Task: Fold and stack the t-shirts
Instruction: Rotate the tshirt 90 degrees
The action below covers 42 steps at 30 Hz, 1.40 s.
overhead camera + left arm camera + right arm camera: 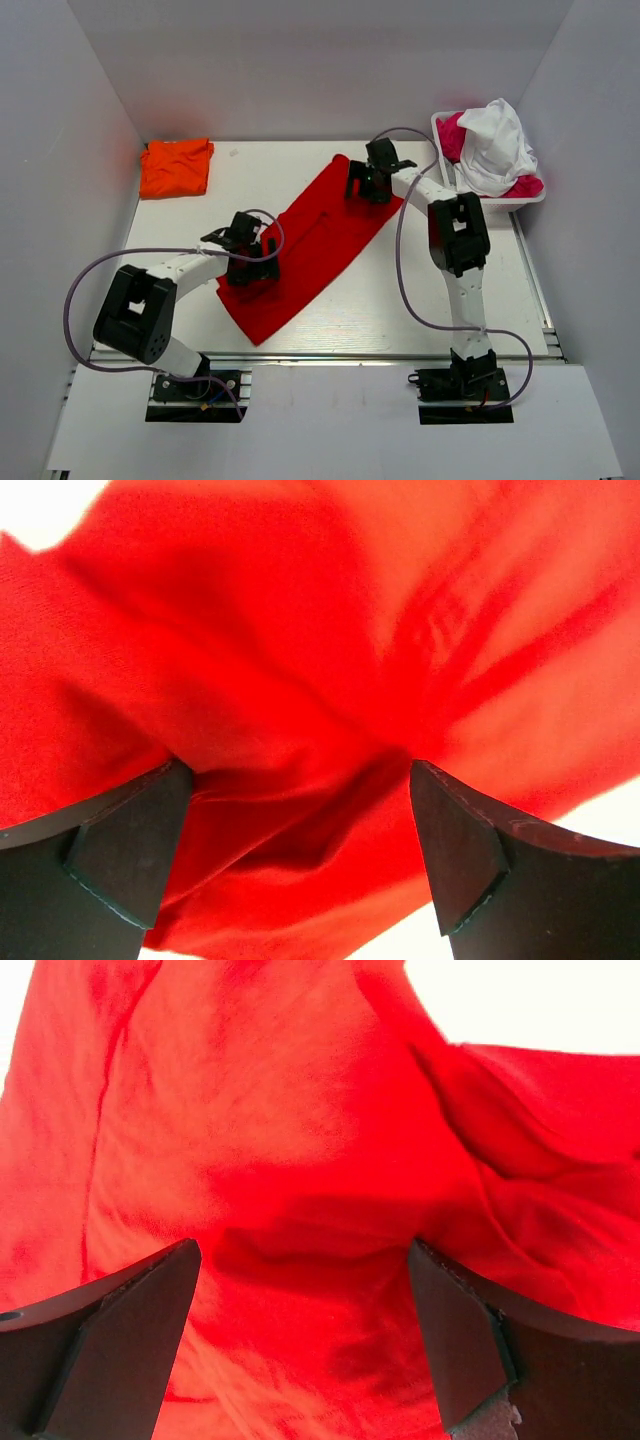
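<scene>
L fingers (130, 850) & R fingers (120, 1340) spread wide, red t-shirt (310, 235) below/btwn tips, ungripped.

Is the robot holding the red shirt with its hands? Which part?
No, nothing is held. The left hand and the right hand both stand wide open over the red t-shirt.

The red t-shirt (310, 245) lies flat in a long, narrow band that runs diagonally across the middle of the bench (340, 320). Its near end points toward the left and its far end toward the right, and soft wrinkles and folds cross the cloth. The orange t-shirt (176, 167) sits well apart in the far left corner, folded into a compact, roughly square bundle.
</scene>
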### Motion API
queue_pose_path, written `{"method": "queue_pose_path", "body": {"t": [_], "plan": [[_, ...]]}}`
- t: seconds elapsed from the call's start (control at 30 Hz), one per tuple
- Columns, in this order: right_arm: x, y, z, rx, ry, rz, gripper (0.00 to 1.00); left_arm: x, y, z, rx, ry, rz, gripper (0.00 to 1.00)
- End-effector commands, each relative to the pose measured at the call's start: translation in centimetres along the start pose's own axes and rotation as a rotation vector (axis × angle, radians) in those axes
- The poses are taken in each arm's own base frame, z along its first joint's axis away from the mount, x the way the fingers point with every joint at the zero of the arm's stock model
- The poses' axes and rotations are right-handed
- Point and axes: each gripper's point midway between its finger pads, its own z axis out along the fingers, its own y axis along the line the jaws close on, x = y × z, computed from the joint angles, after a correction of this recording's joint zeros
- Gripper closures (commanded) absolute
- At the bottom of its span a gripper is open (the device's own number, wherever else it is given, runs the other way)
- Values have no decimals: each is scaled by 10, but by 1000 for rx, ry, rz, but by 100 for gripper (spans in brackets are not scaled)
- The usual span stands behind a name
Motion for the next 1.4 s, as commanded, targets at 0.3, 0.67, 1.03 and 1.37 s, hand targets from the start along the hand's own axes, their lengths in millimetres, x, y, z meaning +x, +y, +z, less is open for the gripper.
{"method": "queue_pose_path", "body": {"t": [0.3, 0.67, 1.03, 1.37], "plan": [[-16, 53, 52, -305, -46, 14, 10, 122, -50, -21, 195, 406, 29, 0], [-14, 57, 74, -321, -7, -30, 10, 129, -152, 14, 331, 455, 251, 0], [-42, 24, 79, -245, -51, 32, 10, 123, -188, 11, 282, 434, 329, 0], [-113, 60, -13, -341, -251, -126, 10, 78, -175, -77, 253, 194, 358, 0]]}}
